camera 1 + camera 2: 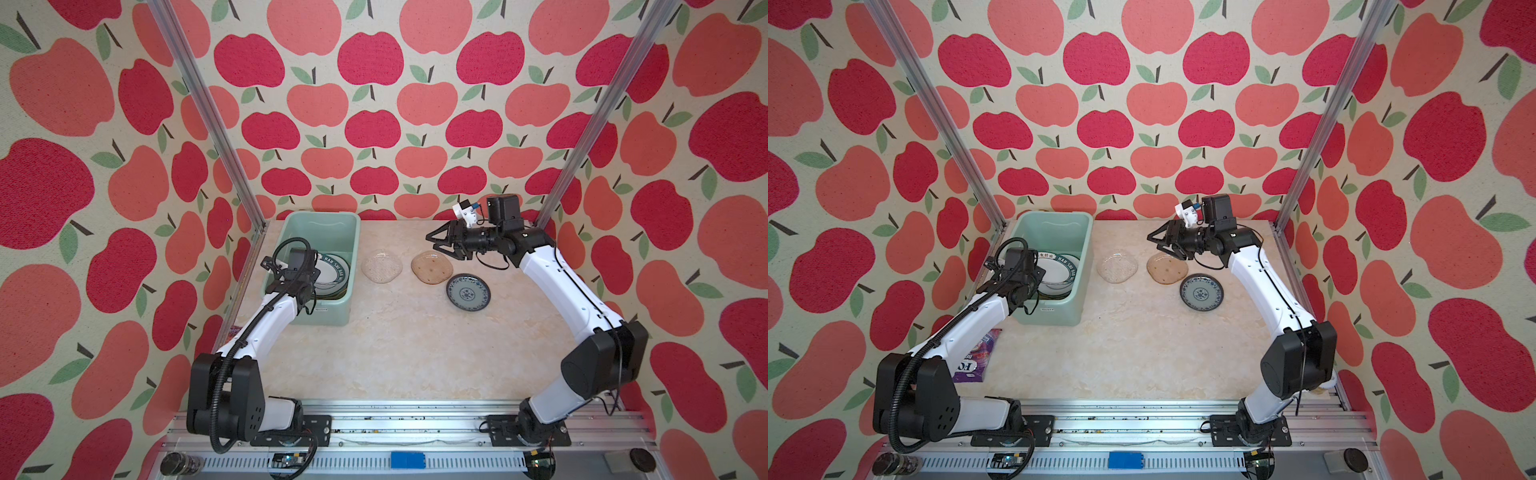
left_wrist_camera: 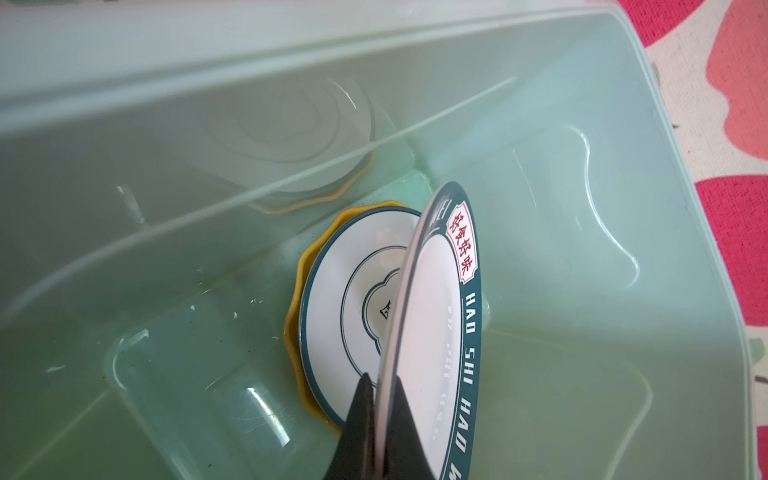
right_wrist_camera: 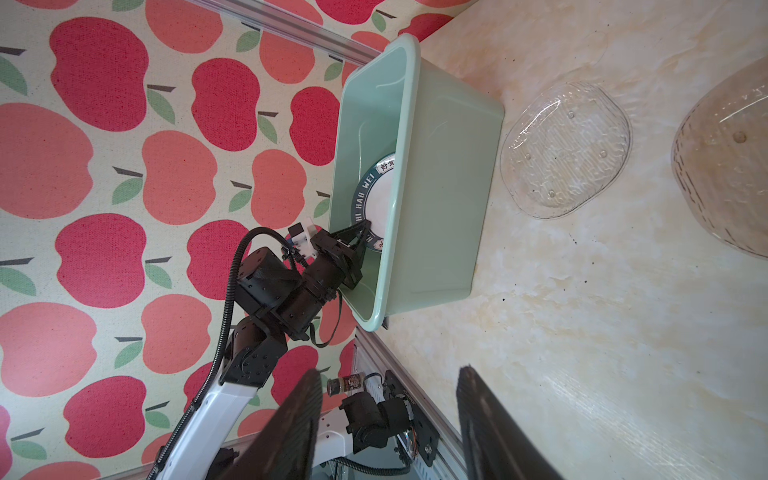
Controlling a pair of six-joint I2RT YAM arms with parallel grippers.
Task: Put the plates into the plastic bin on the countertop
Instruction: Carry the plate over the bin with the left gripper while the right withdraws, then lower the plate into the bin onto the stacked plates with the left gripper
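purple packet [image 1: 974,358] | small dark jar [image 1: 181,464] | blue block [image 1: 408,460] | apple wallpaper [image 1: 370,58]

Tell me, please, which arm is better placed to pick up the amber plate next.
Right: the right end effector is open and hovers near the amber plate, while the left end effector is inside the bin, shut on a lettered plate.

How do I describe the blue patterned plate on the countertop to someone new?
Start at the mint-green plastic bin at the back left of the countertop; three plates lie to its right. The blue patterned plate is farthest from the bin and nearest the front. It alone is round and opaque; the clear glass plate and amber glass plate are see-through.
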